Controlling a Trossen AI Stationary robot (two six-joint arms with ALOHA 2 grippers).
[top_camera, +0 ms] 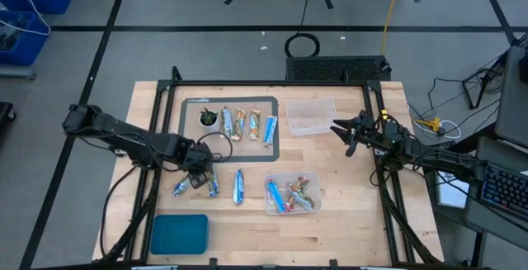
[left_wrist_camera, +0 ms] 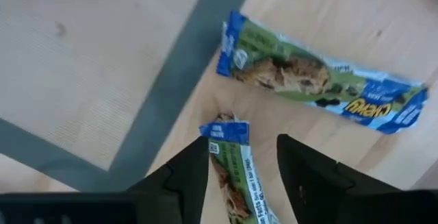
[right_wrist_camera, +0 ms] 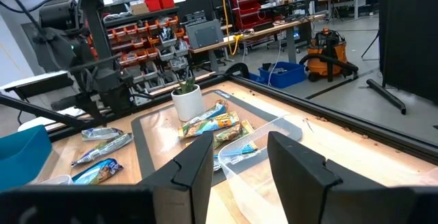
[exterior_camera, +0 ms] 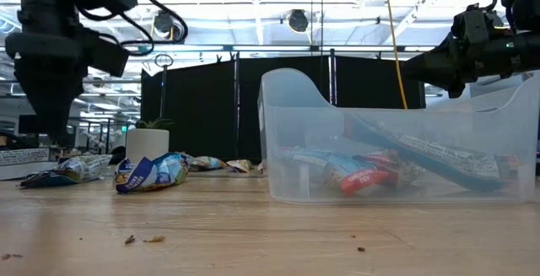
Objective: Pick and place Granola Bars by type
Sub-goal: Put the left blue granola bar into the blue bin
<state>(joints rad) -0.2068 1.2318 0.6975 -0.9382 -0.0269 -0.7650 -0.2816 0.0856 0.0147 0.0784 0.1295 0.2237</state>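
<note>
Several granola bars lie flat in three places. Some sit in a row on the grey-edged mat (top_camera: 247, 125). Three rest on the bare wood (top_camera: 213, 186). More fill the near clear tub (top_camera: 291, 194) (exterior_camera: 396, 162). My left gripper (top_camera: 198, 176) (left_wrist_camera: 236, 183) is open and points down over the bars on the wood. Its fingers stand on either side of a blue-green bar's end (left_wrist_camera: 226, 142); a second bar (left_wrist_camera: 321, 80) lies beyond. In the low view this gripper (exterior_camera: 51, 132) hangs above the bars (exterior_camera: 72, 169). My right gripper (top_camera: 351, 135) (right_wrist_camera: 236, 172) is open, held above the table beside the empty clear tub (top_camera: 311, 117).
A small white cup with a green plant (top_camera: 207, 119) (right_wrist_camera: 188, 102) stands on the mat's left end. A blue tray (top_camera: 179, 233) lies at the near left corner. A black frame runs along the far edge, with uprights near both arms. Bare wood shows between the tubs and near right.
</note>
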